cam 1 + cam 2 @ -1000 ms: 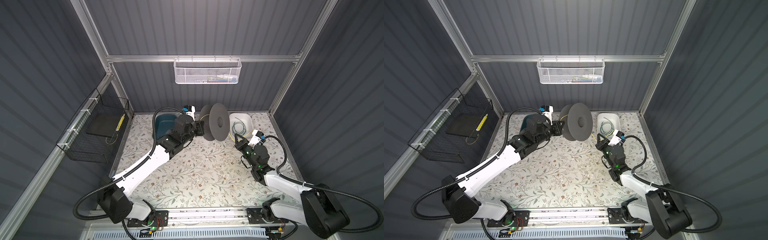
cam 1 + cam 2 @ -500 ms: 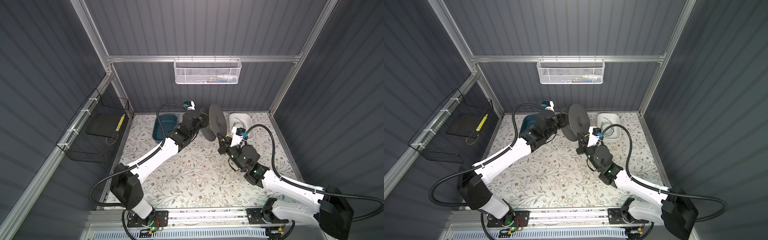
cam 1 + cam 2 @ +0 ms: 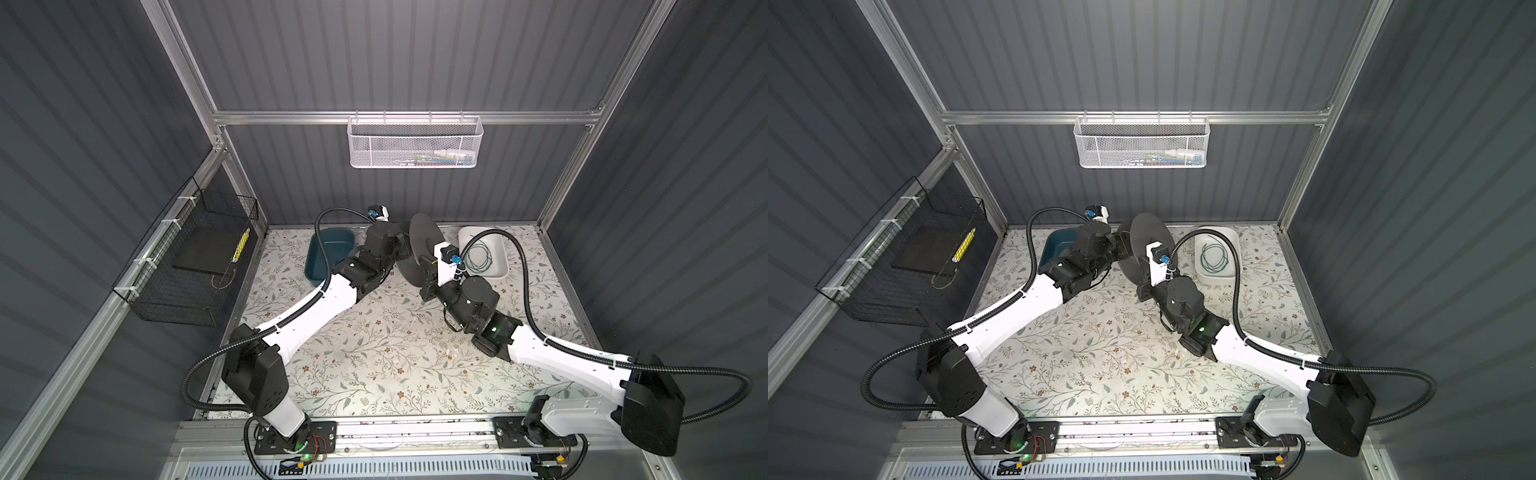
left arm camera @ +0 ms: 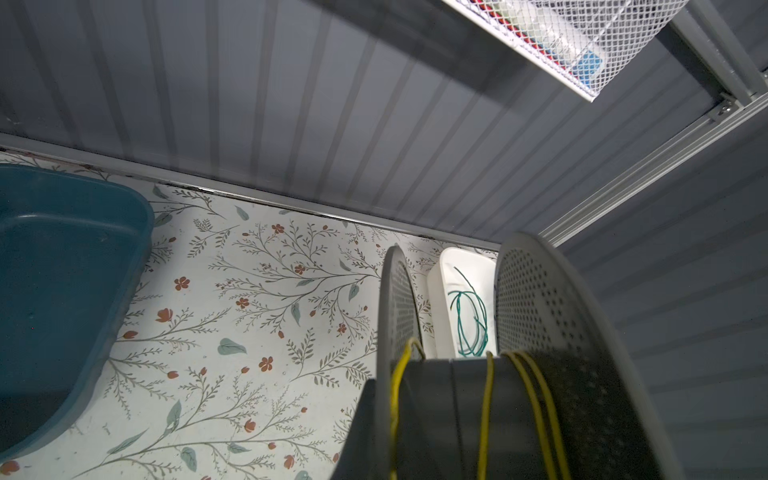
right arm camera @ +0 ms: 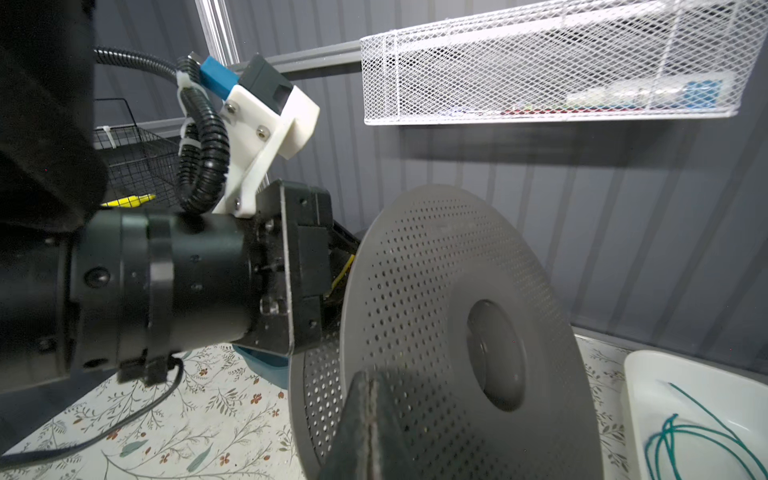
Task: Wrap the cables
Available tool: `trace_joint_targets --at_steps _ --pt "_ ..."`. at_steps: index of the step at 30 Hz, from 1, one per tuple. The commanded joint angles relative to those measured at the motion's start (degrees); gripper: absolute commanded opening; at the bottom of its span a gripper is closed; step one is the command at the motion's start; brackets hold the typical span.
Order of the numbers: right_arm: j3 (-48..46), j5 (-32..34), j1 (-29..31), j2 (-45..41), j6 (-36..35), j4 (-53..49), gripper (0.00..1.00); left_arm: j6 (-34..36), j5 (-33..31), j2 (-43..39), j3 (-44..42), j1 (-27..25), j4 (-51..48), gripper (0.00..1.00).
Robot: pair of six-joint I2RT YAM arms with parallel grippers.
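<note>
A grey perforated spool [image 3: 419,245] [image 3: 1142,241] is held up in the air near the back wall. My left gripper [image 3: 401,245] [image 3: 1121,245] [image 4: 384,415] is shut on its near flange. Yellow cable [image 4: 486,407] lies in a few turns round the spool's core [image 4: 453,419]; a short bit of it [image 5: 345,270] shows beside the left gripper. The green cable [image 3: 478,259] [image 3: 1214,257] [image 4: 467,316] [image 5: 698,440] lies coiled in the white tray [image 3: 500,274] [image 3: 1233,243]. My right gripper [image 3: 424,266] [image 3: 1142,266] [image 5: 370,374] is shut against the spool's outer flange [image 5: 457,291], nothing visible between its fingers.
A teal tray [image 3: 328,253] [image 3: 1059,245] [image 4: 62,270] sits at the back left under the left arm. A white mesh basket [image 3: 415,143] [image 5: 540,66] hangs on the back wall, a black wire basket [image 3: 195,257] on the left wall. The floral mat [image 3: 374,353] lies under the arms.
My right gripper has swung left from beside the white tray to the spool's outer flange. The left arm has stretched toward the back, and the spool now shows more edge-on.
</note>
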Motion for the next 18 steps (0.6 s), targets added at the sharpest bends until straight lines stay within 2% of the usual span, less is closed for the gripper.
trace_joint_targets --at_steps 1,5,7,11,18 --pt "3.0 -10.5 2.1 1.3 -2.9 1.9 0.0 6.9 6.5 0.0 -1.9 -3.3 -0.2 0.0" --pt "5.1 -11.1 1.7 3.1 -3.6 -1.9 0.02 8.1 10.4 1.0 -1.9 -4.2 -1.5 0.0" --pt "4.4 -10.8 1.4 3.4 -1.9 -2.6 0.03 8.8 9.2 1.1 -1.5 -4.7 -3.7 0.0" --pt "0.5 -12.6 0.8 2.3 4.4 -1.2 0.09 9.5 2.5 -0.2 -3.9 -5.0 -5.3 0.0" --pt "-4.5 -13.9 0.5 -1.9 9.9 -2.2 0.17 8.9 3.7 0.5 -4.3 -5.0 -4.1 0.0"
